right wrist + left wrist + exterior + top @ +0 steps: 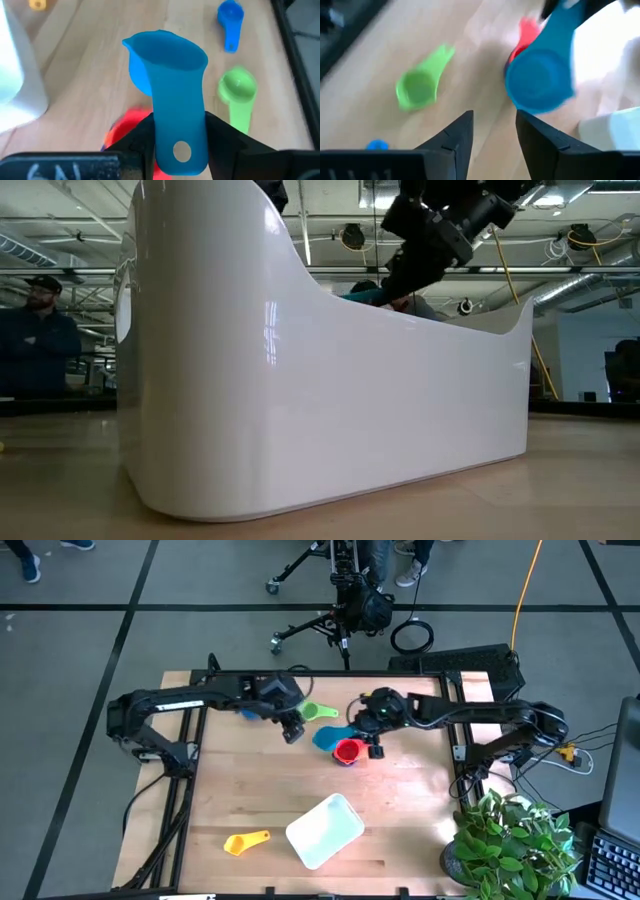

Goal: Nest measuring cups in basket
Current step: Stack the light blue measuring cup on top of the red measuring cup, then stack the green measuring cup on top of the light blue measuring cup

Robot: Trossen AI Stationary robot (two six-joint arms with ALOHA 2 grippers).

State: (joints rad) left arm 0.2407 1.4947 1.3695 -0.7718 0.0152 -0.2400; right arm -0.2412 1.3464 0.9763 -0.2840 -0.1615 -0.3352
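My right gripper [180, 145] is shut on a light blue measuring cup [328, 737], which it holds just over the red cup [347, 751] at mid-table. My left gripper [492, 130] is open and hovers close by to the left [292, 730], touching nothing. A green cup [320, 712] lies on the table between the arms, toward the far side. A dark blue cup [230, 17] lies near the left arm. A yellow-orange cup [245, 841] lies near the front left. The white basket [325, 830] stands at the front centre. The other cups are hidden. My right gripper pinches the light blue cup's flat handle [181, 120] between its two fingers, near the end with the hole. The fingers come from the table's right, slanting down, and lie along the handle. The bowl [162, 55] sticks out past the fingertips, lifted clear of the table.
The basket's white wall [300, 380] fills most of the low view. A potted plant [515, 840] stands at the table's right front corner. Bare wood [250, 780] lies between the cups and the basket. A person [40, 330] stands beyond the table.
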